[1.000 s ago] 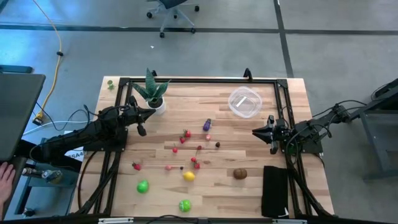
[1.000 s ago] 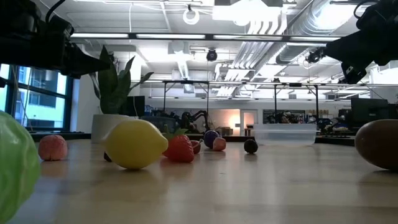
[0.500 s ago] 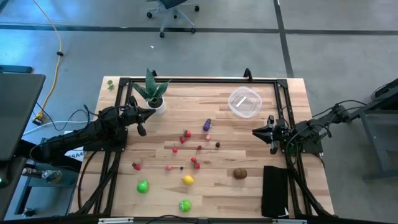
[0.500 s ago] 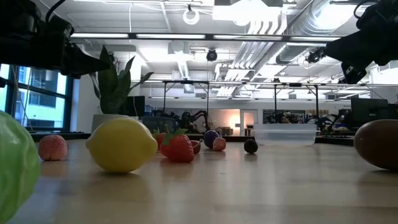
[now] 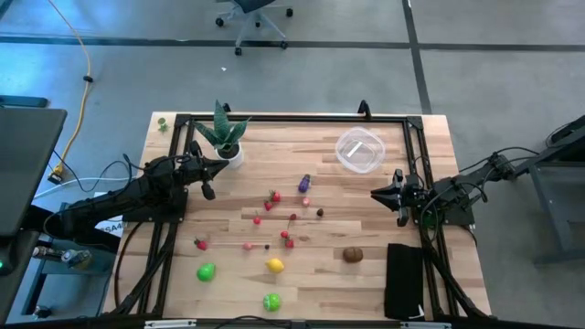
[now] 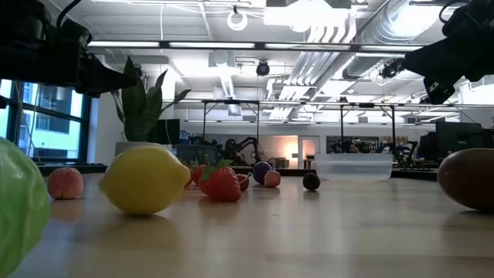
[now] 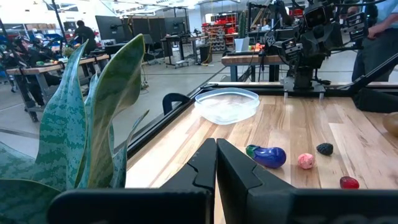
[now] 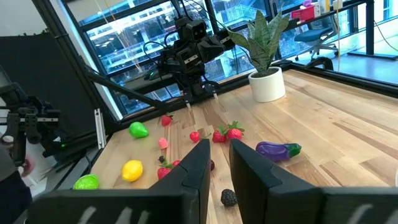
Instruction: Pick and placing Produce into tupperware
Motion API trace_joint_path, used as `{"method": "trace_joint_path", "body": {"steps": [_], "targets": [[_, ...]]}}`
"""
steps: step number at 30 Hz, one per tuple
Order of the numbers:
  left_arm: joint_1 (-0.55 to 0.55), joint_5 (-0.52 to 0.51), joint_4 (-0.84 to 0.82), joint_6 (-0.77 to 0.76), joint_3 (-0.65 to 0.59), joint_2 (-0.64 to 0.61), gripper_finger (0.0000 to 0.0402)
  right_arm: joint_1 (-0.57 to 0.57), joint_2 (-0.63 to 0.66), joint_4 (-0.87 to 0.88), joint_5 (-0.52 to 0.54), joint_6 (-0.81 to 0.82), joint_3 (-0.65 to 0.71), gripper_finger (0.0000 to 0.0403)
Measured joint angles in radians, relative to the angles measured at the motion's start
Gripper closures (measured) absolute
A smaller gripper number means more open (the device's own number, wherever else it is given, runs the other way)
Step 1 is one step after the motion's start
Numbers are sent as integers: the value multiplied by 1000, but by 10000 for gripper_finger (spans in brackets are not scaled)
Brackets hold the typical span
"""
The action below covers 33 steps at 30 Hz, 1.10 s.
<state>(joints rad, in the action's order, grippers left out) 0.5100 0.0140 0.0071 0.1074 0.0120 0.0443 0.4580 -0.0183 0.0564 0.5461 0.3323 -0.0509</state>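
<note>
Landmark: tupperware (image 5: 359,151), at the far right part of the bench (image 5: 366,274), nothing in it that I can see.
Left gripper (image 5: 212,176): hovers well left of the tupperware, just beside the plant (image 5: 224,135); fingers (image 7: 193,171) clenched on nothing.
Produce: scattered left of and nearer than the tupperware; green balls (image 5: 207,271) and a lemon (image 5: 275,265) farthest from it, strawberries (image 5: 274,196) midway, an eggplant (image 5: 304,183) and a dark berry (image 5: 320,212) closest, a kiwi (image 5: 353,255) nearer the front.
Right gripper (image 5: 384,194): hangs just near-side of the tupperware, aimed at the produce; fingers (image 8: 245,165) a narrow slit apart, grasping nothing.
Step in hand: likely the first pick, none begun.
Doing it well: the right arm is best placed; spread the fingers first, take the eggplant or berry, come down from above so round pieces do not roll off.
High view only: the whole spread, and how close the right gripper is to the tupperware.
Low view only: the lemon (image 6: 145,179) and kiwi (image 6: 468,179) resting on the bench, both arms well above it.
Wrist views only: how the fingers stand.
</note>
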Motion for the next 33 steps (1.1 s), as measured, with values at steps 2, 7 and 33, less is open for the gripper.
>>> {"method": "trace_joint_path", "body": {"steps": [2, 7, 33], "targets": [[0, 0, 0, 0, 0, 0, 399, 0, 0, 0, 0, 0, 0, 352], [0, 0, 0, 0, 0, 0, 399, 0, 0, 0, 0, 0, 0, 352], [0, 0, 3, -140, 0, 0, 399, 0, 0, -169, 295, -68, 0, 352]]}}
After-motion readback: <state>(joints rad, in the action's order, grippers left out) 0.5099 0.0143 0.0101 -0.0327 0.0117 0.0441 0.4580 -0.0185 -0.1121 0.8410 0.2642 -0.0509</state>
